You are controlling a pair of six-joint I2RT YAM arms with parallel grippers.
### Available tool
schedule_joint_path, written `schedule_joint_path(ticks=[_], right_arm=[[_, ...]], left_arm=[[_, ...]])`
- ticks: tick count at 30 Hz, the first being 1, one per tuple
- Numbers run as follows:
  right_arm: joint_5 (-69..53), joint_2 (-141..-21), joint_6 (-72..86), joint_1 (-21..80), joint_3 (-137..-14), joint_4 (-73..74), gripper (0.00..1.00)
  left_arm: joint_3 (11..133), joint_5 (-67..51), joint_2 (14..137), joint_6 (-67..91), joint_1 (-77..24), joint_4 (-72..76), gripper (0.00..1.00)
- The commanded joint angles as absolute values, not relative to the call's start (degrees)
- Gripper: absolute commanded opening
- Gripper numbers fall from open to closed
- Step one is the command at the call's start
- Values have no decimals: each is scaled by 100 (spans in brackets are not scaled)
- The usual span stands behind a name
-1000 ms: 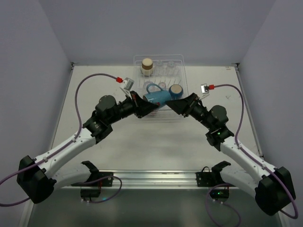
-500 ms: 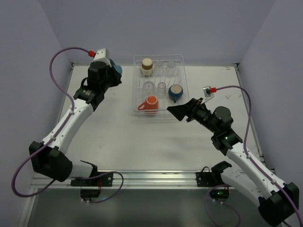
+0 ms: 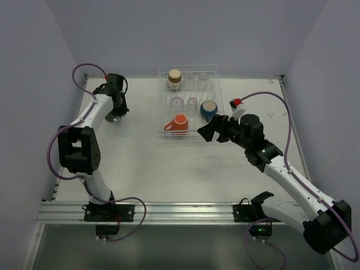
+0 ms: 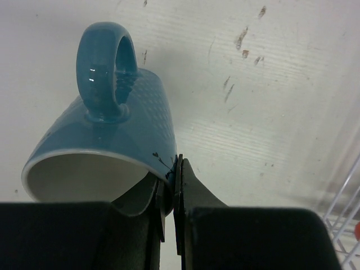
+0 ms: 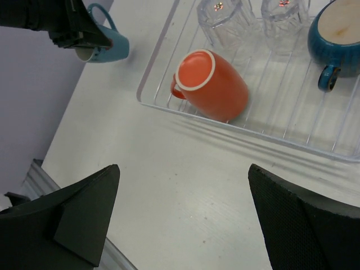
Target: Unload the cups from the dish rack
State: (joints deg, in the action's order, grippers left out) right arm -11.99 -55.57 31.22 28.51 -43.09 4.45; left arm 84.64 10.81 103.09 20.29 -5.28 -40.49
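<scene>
My left gripper (image 3: 115,108) is at the table's far left, shut on the rim wall of a blue mug (image 4: 107,135), one finger inside and one outside (image 4: 169,169). The mug hangs tilted, handle out to one side, close to the table surface; I cannot tell if it touches. It also shows in the right wrist view (image 5: 104,45). The dish rack (image 3: 216,90) holds an orange mug (image 3: 179,122) on its side, another blue mug (image 3: 208,109), a brown cup (image 3: 175,79) and clear tumblers (image 3: 177,102). My right gripper (image 3: 205,133) is open and empty in front of the rack's near right corner (image 5: 183,167).
The rack's front rim (image 5: 270,135) lies just beyond my right fingers. The orange mug (image 5: 211,84) is closest to that rim, its mouth facing the front. Side walls close in the table left and right. Small dark stains (image 4: 242,42) mark the table near the held mug.
My left arm has swung the blue mug from the rack out to the far left and lowered it toward the table. My right gripper has drawn back slightly from the rack.
</scene>
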Motion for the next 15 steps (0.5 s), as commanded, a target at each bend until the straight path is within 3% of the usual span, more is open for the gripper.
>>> schedule_joint_path(ticks=[1,12,15], right_arm=[[-827,-6001,2655,2918,-4833,772,99],[-466,-6785,2479,3216,-5352,817,99],[-589,-6890,2540,3260,-5387,738,99]], left_arm=[[8991,1021,10362,1531,-343,-4254,0],[9430,1064,11232,1160,-281,-4763,0],[9562,1151,11311,1125,-272,-4842,19]])
